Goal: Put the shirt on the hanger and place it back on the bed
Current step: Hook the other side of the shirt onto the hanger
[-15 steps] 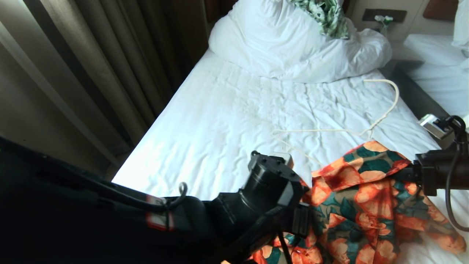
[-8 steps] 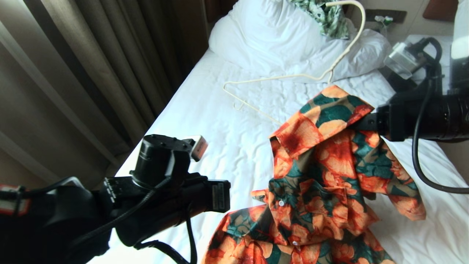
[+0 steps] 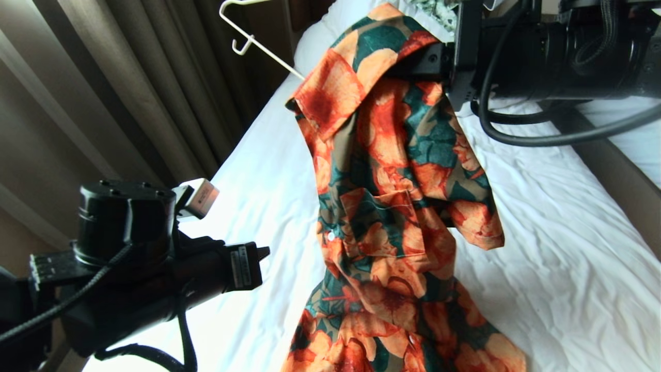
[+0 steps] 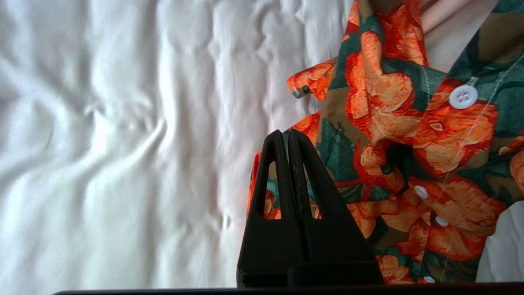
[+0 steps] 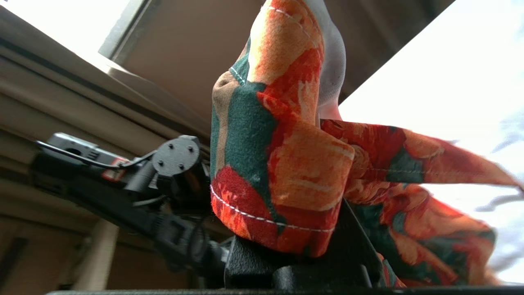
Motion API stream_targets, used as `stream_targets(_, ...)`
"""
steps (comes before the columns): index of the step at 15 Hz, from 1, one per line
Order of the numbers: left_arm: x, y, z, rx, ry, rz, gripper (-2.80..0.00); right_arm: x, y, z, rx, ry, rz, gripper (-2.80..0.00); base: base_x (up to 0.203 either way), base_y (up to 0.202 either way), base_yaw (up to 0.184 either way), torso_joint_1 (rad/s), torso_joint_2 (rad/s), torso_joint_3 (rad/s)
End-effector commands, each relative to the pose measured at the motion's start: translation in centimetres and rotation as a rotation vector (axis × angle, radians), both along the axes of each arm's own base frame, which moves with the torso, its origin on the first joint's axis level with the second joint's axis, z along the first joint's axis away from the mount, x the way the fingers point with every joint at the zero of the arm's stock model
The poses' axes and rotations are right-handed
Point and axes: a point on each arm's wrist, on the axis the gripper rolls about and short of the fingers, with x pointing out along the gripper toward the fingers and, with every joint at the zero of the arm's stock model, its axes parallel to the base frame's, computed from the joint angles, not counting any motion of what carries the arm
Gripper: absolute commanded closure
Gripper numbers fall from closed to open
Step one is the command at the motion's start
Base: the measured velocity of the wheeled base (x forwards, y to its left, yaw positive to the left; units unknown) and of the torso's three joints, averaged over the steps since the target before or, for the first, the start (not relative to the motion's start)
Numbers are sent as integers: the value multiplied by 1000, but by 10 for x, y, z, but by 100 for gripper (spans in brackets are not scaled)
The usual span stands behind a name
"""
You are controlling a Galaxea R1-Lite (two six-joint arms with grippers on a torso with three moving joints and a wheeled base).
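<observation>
The flowered orange-and-teal shirt (image 3: 392,170) hangs in the air from its collar end, and its tail lies on the bed (image 3: 547,217). My right gripper (image 3: 431,57) is shut on the cloth near the collar at the top of the head view; in the right wrist view the shirt (image 5: 282,164) drapes over its fingers and hides them. One arm of the cream wire hanger (image 3: 248,39) sticks out of the collar toward the curtains, and the rest of it is hidden. My left gripper (image 4: 285,133) is shut and empty at the lower left (image 3: 261,253), just beside the shirt's lower front (image 4: 393,135).
Brown curtains (image 3: 129,88) run along the bed's left side. A dark gap (image 3: 609,170) separates it from a second white bed (image 3: 632,137) on the right. A green-and-white cloth (image 3: 436,8) peeks out at the top behind the shirt.
My right gripper has risen and swung toward the middle, lifting the shirt and hanger off the bed. My left arm has drawn back to the left, away from the shirt.
</observation>
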Motion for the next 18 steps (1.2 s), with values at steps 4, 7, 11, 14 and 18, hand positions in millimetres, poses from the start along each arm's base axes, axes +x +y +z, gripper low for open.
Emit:
stream_targets(4,-4,1,11,-13,-19,-9,0,2,4,-23,-77,215,-5,0,0,0,0,0,0,0)
stream_targets(7,-5,-7,9,-7,-10,-37,0,3,-33,-68,-170,385,-107,0,0,0,0,0,0,0)
stream_targets(11,-5,-21,6,3,2,-87,0,-9,-97,-132,-280,536,-261,0,0,0,0,0,0,0)
stream_targets(14,-4,-35,7,6,5,-125,0,-23,-134,-164,-380,505,-329,0,0,0,0,0,0,0)
stream_targets(18,7,-64,-2,23,31,-173,0,-32,-188,-185,-496,318,-396,0,0,0,0,0,0,0)
